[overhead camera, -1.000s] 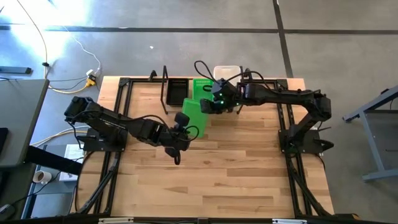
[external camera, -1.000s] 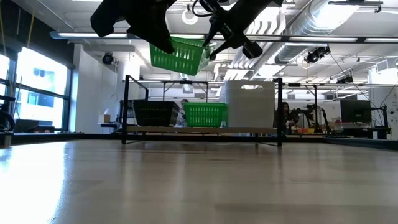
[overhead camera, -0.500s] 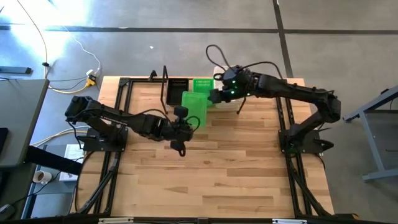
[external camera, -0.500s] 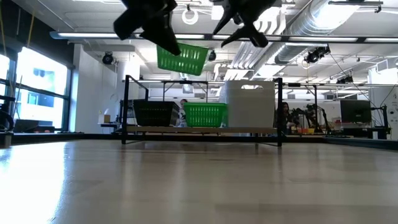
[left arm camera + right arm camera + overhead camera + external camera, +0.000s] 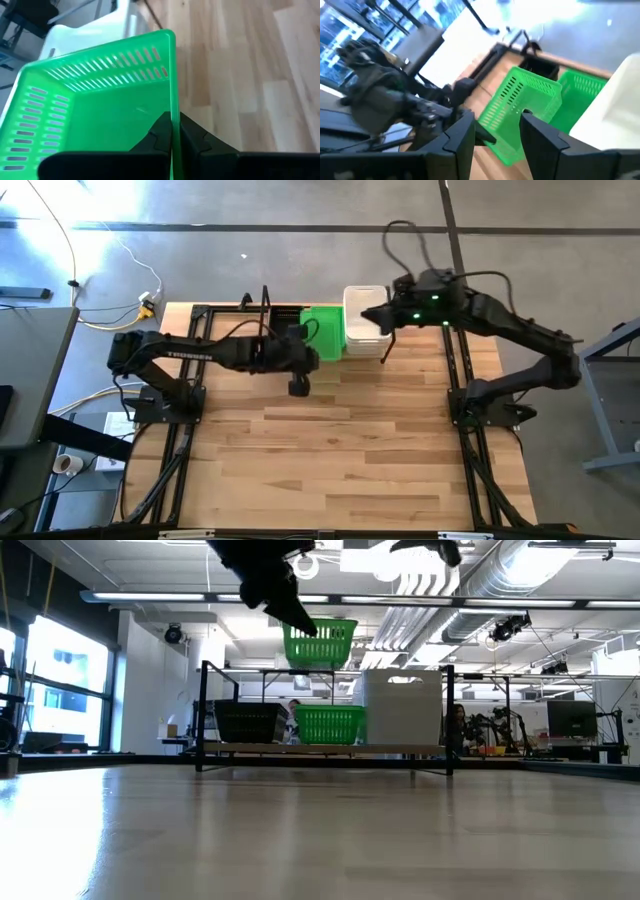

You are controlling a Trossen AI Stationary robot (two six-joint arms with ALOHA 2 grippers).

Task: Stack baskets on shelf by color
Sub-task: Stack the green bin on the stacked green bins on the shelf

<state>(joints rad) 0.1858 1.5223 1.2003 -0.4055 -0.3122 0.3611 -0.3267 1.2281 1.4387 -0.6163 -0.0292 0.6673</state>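
Note:
My left gripper (image 5: 172, 131) is shut on a bright green basket (image 5: 320, 643), which hangs in the air above a second green basket (image 5: 330, 725) standing on the shelf (image 5: 325, 749). On the same light-wood board a black mesh basket (image 5: 247, 722) stands to its left and a stack of white baskets (image 5: 403, 705) to its right. My right gripper (image 5: 497, 132) is open and empty. It hovers over the white baskets (image 5: 365, 310), to the right of the held basket (image 5: 322, 330). My left gripper pinches the held basket's side wall (image 5: 173, 106) at its rim, one finger (image 5: 160, 132) inside the basket and the other (image 5: 193, 136) outside. The fingers come slanting down from the table's left. The basket is lifted clear, about level, open side up.
The shelf's black wire frame (image 5: 205, 715) rises at both ends of the board along the table's far edge. The bare wooden tabletop (image 5: 350, 450) stretches toward the near edge. Both arm bases (image 5: 160, 395) stand at the table's sides.
My left gripper carried the green basket toward the far edge and to the right, until it hung over the shelf's green basket, and the basket went from tilted to level. My right gripper drew away from the basket, up and toward the table's right, over the white baskets.

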